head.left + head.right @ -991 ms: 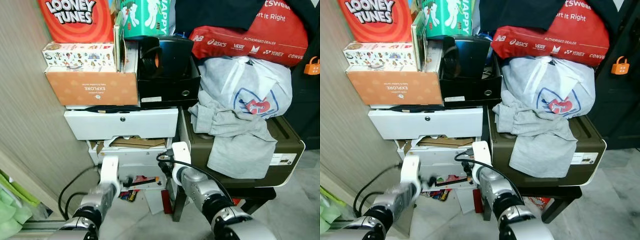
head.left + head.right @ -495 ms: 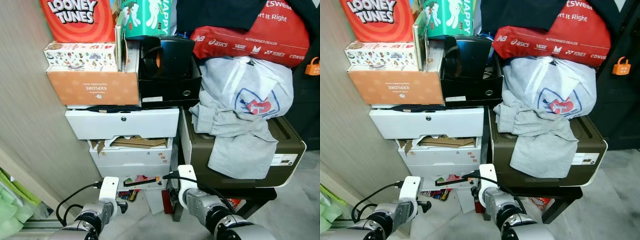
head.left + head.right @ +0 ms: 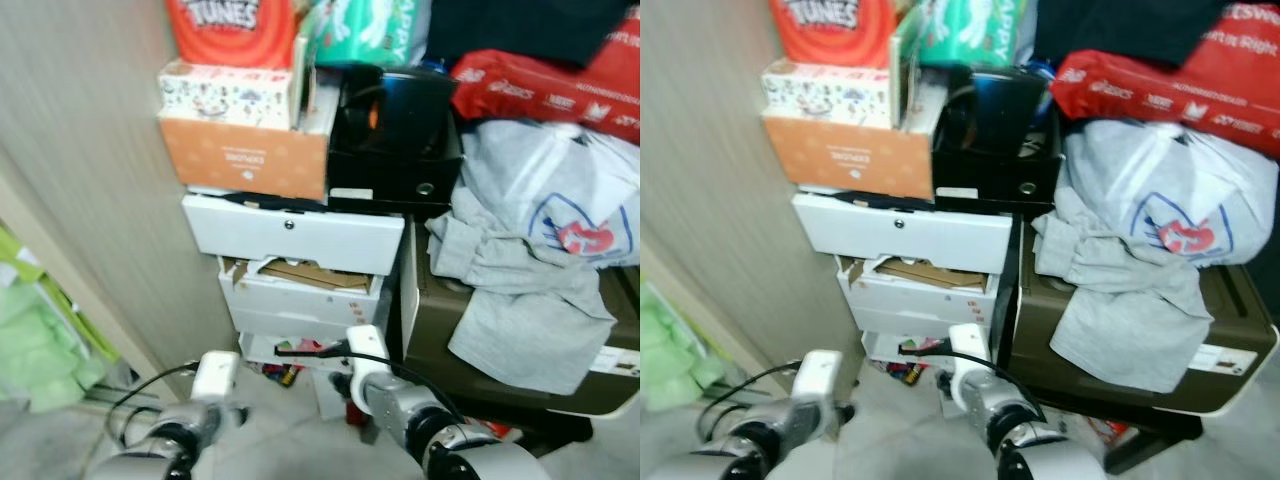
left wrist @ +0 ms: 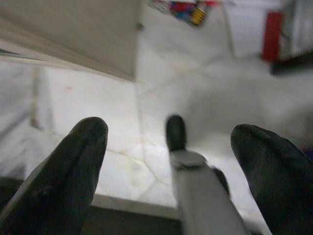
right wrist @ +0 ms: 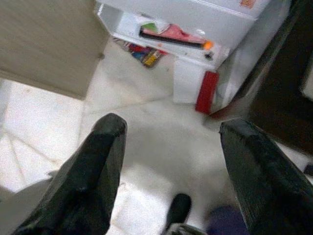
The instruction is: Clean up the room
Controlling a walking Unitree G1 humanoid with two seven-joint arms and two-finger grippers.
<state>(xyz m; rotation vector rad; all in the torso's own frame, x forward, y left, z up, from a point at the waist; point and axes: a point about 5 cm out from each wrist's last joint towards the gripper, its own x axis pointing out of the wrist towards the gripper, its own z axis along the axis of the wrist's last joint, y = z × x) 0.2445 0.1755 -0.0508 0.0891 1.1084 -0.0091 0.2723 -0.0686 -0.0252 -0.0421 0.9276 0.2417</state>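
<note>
Nearest, both arms are seen low at the bottom of the head views, hanging over a pale tiled floor (image 5: 161,147). The left gripper (image 4: 171,161) is held with its two black fingers spread wide apart and nothing between them; a blurred silver part of the robot's own body is seen past them. The right gripper (image 5: 171,161) is likewise spread wide and grips nothing, with bare tile below it.

Just beyond, at floor level, colourful small items (image 5: 142,53) are scattered under the lowest shelf of a white drawer unit (image 3: 295,235), and a red flat object (image 5: 204,92) is propped upright against the unit's foot. A cardboard sheet (image 3: 305,275) is seen sticking out of a half-open drawer. To the left a beige wood-grain panel (image 3: 90,170) is seen, with something blurred and green (image 3: 35,335) at its base.

To the right of the drawers a dark brown box (image 3: 1230,330) is draped with a grey garment (image 3: 520,300) and a white plastic bag (image 3: 560,190). Farther up, an orange carton (image 3: 245,160), a patterned box (image 3: 225,82) and a black container (image 3: 395,130) are stacked on the unit, with a red sports bag (image 3: 560,85) behind
</note>
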